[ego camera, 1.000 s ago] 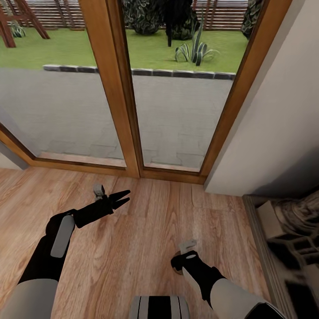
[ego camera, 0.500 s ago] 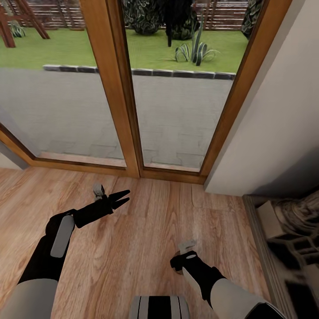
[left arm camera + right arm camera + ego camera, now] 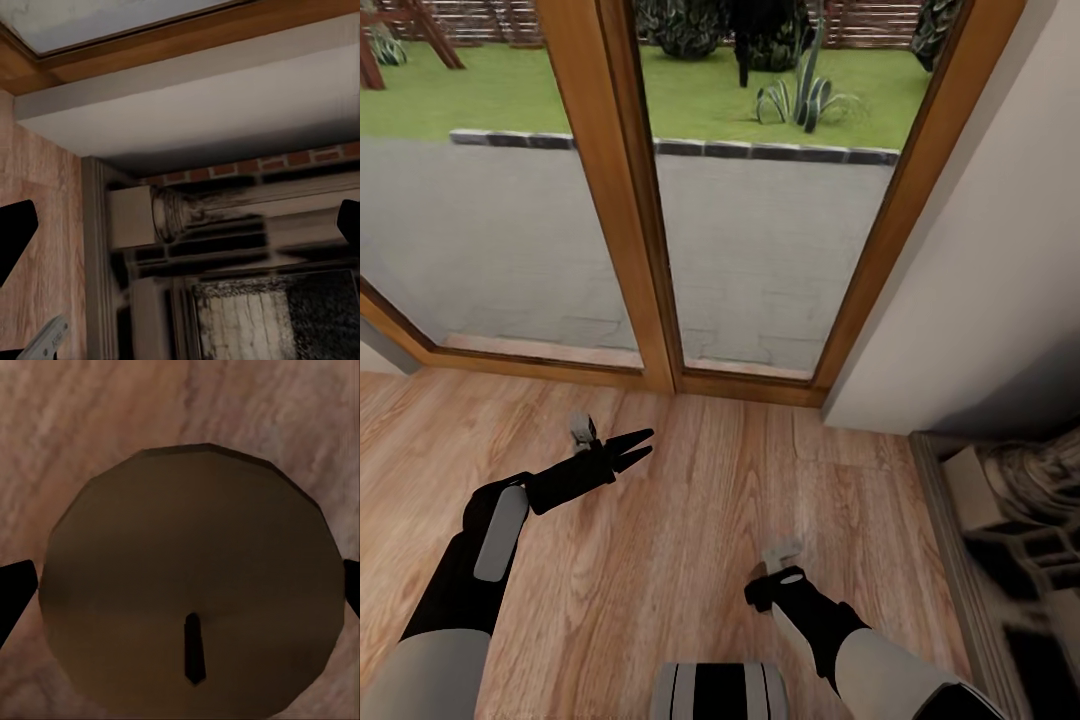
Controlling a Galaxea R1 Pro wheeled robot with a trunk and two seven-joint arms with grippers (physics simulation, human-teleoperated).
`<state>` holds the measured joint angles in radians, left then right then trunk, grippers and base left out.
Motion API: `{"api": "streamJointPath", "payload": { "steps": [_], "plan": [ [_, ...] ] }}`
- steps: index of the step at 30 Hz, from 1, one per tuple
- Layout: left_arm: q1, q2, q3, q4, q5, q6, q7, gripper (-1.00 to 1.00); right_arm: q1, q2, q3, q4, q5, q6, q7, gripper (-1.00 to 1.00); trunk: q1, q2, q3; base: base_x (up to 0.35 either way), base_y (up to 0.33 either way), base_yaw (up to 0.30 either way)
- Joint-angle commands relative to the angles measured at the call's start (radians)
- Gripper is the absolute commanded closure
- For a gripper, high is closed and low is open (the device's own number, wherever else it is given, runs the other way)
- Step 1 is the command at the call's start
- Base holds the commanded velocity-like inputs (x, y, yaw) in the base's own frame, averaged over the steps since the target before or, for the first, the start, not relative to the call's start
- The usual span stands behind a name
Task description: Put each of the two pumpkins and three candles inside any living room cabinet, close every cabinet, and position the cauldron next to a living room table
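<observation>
A stubby grey-brown candle (image 3: 191, 532) with a dark wick sits between my right fingertips (image 3: 15, 589), above the wooden floor. In the head view only a brown sliver of this candle (image 3: 758, 573) peeks out under my right gripper (image 3: 768, 592), which points down and is shut on it. My left gripper (image 3: 640, 447) hangs open and empty over the floor, to the left and further forward. The pumpkins, cabinet, cauldron and table are out of view.
A wood-framed glass door (image 3: 640, 250) onto a patio and lawn stands ahead. A pale wall (image 3: 1000, 250) angles in at the right. The brick-and-stone fireplace (image 3: 1020, 520) sits at the right edge; the left wrist view looks at the fireplace (image 3: 225, 225) too.
The whole head view has shifted slightly, with the door sill now higher in the picture, so the camera moved. Both arms keep their pose and the candle stays in the right gripper.
</observation>
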<state>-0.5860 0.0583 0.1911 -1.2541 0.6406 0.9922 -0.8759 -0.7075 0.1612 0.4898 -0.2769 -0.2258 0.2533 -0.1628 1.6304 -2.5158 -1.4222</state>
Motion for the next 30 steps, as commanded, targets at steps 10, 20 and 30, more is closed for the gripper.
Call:
{"api": "streamJointPath", "payload": {
  "steps": [10, 20, 30],
  "plan": [
    [0.000, 0.000, 0.001, 0.001, 0.001, 0.000, 0.000, -1.00, 0.000, 0.000, -0.001, 0.000, -0.004, 0.000, 0.000, 1.00, 0.003, -0.001, -0.023, 0.000, 0.000, 0.000],
    [0.000, 0.000, 0.002, 0.001, 0.001, 0.000, 0.000, -1.00, -0.001, -0.006, -0.002, -0.014, 0.002, 0.000, 0.000, 1.00, 0.003, -0.001, -0.023, 0.000, 0.000, 0.000],
    [0.000, 0.000, 0.002, 0.001, 0.001, 0.000, 0.000, -1.00, -0.001, -0.063, -0.006, -0.195, 0.002, 0.158, 0.000, 1.00, 0.003, -0.001, -0.023, 0.000, 0.000, 0.000]
  ]
}}
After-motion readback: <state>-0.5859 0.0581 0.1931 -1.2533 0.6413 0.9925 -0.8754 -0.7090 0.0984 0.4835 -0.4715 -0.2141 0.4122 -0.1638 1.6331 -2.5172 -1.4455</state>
